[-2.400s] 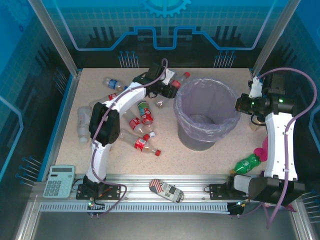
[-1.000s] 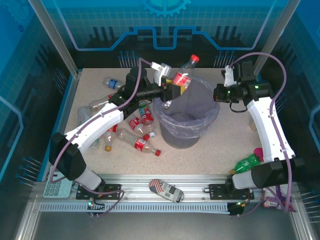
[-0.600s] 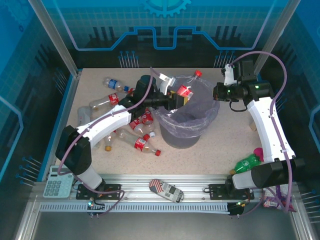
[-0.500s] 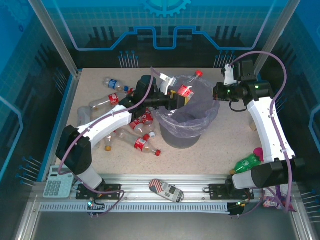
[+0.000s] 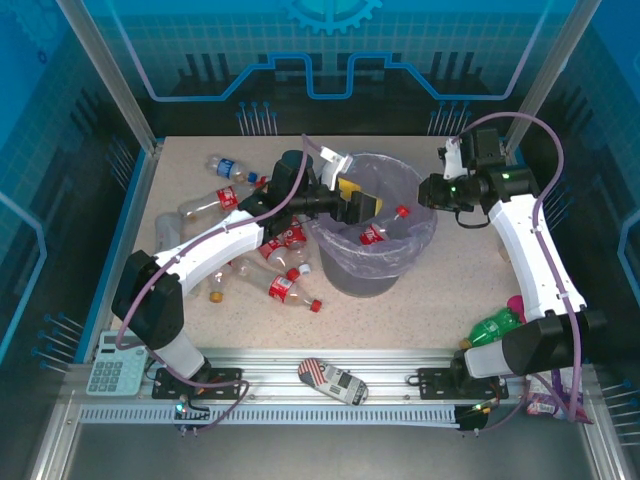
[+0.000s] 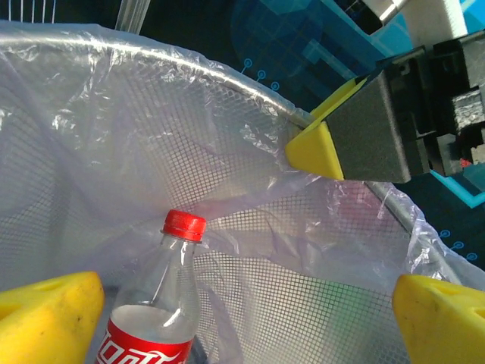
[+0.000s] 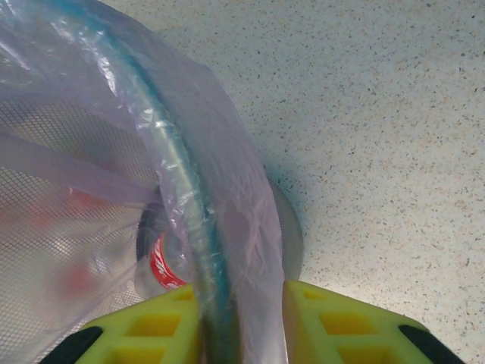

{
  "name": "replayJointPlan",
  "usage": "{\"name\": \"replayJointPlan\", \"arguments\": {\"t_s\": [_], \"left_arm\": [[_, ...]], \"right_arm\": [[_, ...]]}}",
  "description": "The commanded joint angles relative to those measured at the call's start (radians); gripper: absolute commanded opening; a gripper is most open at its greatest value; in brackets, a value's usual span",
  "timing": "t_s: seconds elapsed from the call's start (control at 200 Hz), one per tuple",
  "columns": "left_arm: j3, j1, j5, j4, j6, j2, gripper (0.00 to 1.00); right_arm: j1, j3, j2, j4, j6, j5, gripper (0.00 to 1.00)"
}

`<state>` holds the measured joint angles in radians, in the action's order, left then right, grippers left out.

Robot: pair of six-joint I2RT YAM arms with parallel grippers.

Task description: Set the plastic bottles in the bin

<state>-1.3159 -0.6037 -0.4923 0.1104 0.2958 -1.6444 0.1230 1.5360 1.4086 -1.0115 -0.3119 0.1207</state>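
Clear plastic red-capped bottle (image 6: 163, 303) lies in round grey lavender-bagged bin (image 5: 420, 190). L gripper (image 5: 357, 198) over it, jaws wide, empty. R gripper (image 7: 242, 318) straddles rim, jaws narrowly apart, can't tell if gripping. Risk: liner snags on pull-off, bin tips.

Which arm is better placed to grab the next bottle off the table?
Left. The left pincer is open over the bin, holding nothing, and the loose bottles lie on that side. The right pincer straddles the bin's rim on the opposite side.

Bottle (image 5: 373, 234) from left hand (image 5: 357, 199) into bin (image 5: 372, 277)
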Motion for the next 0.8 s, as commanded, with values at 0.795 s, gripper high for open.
{"name": "replayJointPlan", "arguments": {"t_s": [0.795], "left_arm": [[-0.099, 0.508, 0.361, -0.599, -0.085, 0.23, 0.99]], "right_arm": [[0.003, 0.039, 0.046, -0.022, 0.02, -0.023, 0.12]]}}
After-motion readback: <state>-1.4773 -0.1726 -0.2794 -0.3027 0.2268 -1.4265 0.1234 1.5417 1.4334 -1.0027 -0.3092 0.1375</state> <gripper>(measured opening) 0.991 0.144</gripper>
